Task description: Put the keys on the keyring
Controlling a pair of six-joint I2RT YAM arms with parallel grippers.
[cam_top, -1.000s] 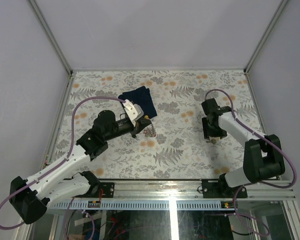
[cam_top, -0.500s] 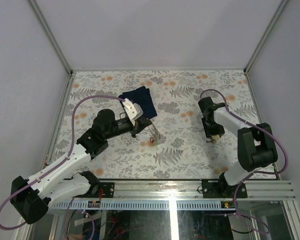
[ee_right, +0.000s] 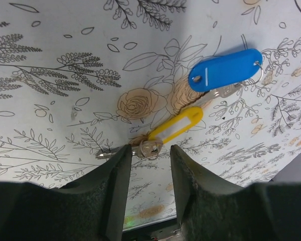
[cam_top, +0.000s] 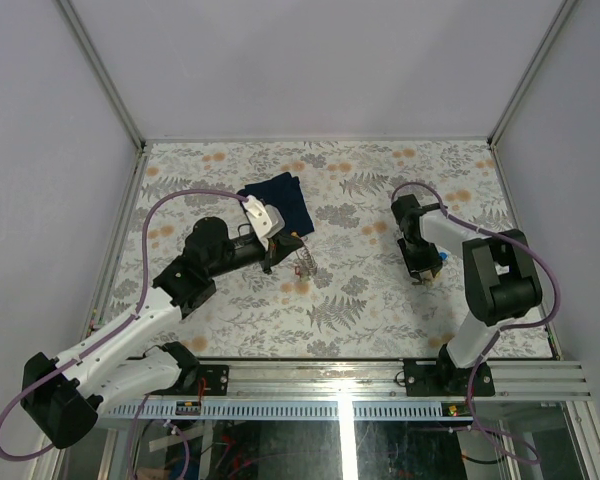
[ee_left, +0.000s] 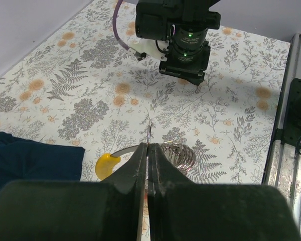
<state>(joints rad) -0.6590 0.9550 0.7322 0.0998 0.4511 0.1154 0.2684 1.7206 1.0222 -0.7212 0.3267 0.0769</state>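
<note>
Top view: the left gripper [cam_top: 292, 252] is pinched on the keyring [cam_top: 304, 262], which hangs just off its tips, with the cloth [cam_top: 278, 198] close behind it. The right gripper [cam_top: 424, 275] points down at the table [cam_top: 360, 300], well apart from the ring. Its jaw state is too small to read here.

Left wrist view: the left gripper [ee_left: 148, 150] has its fingers pressed together on the thin wire. The keyring [ee_left: 176, 153] coils just ahead of the tips, and a yellow tag [ee_left: 106, 165] sits just left of them. The hold is narrow, so the ring could probably twist or slip once a key is pushed against it.

Right wrist view: the right gripper [ee_right: 149, 149] stands partly open, gripping nothing. The metal end of the yellow key [ee_right: 174, 125] lies between its fingertips, and the blue key [ee_right: 224, 69] is further ahead and to the right. The key lies flat on the table, so closing jaws may skate over it. They may also catch only its small loop, leaving the key dangling at a poor angle for threading.
</note>
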